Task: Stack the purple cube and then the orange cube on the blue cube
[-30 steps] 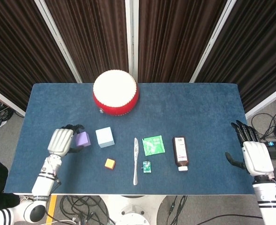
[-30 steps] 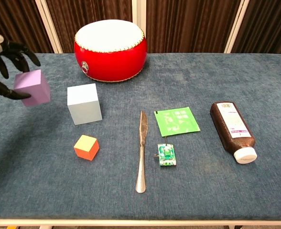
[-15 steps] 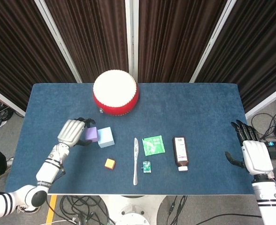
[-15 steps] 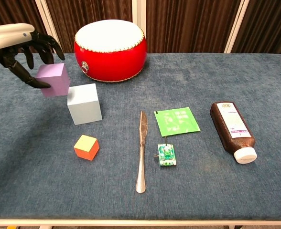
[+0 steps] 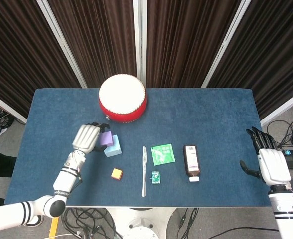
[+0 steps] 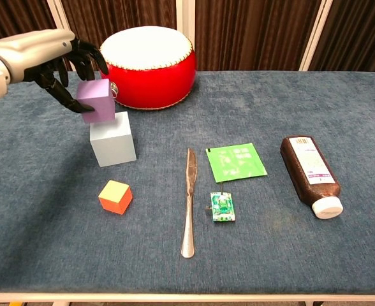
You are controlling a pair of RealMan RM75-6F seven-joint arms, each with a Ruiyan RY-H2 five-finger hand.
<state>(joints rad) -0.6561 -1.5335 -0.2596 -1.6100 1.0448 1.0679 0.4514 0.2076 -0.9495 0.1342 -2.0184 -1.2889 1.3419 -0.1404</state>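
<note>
My left hand (image 6: pixel 60 60) (image 5: pixel 86 137) holds the purple cube (image 6: pixel 96 100) (image 5: pixel 106 139) in the air, just above the left part of the pale blue cube (image 6: pixel 114 139) (image 5: pixel 113 147). Whether the two cubes touch I cannot tell. The small orange cube (image 6: pixel 115 196) (image 5: pixel 116 173) lies on the table in front of the blue one. My right hand (image 5: pixel 269 161) hovers open at the table's right edge, far from the cubes, and shows only in the head view.
A red drum (image 6: pixel 147 65) stands behind the cubes. To their right lie a table knife (image 6: pixel 188 201), a small green circuit board (image 6: pixel 222 208), a green packet (image 6: pixel 235 160) and a brown bottle (image 6: pixel 310 174) on its side. The blue cloth table (image 6: pixel 270 102) spreads wide.
My left hand has carried the purple cube to the right and upward, from left of the blue cube to just over it. The right hand has stayed still.
</note>
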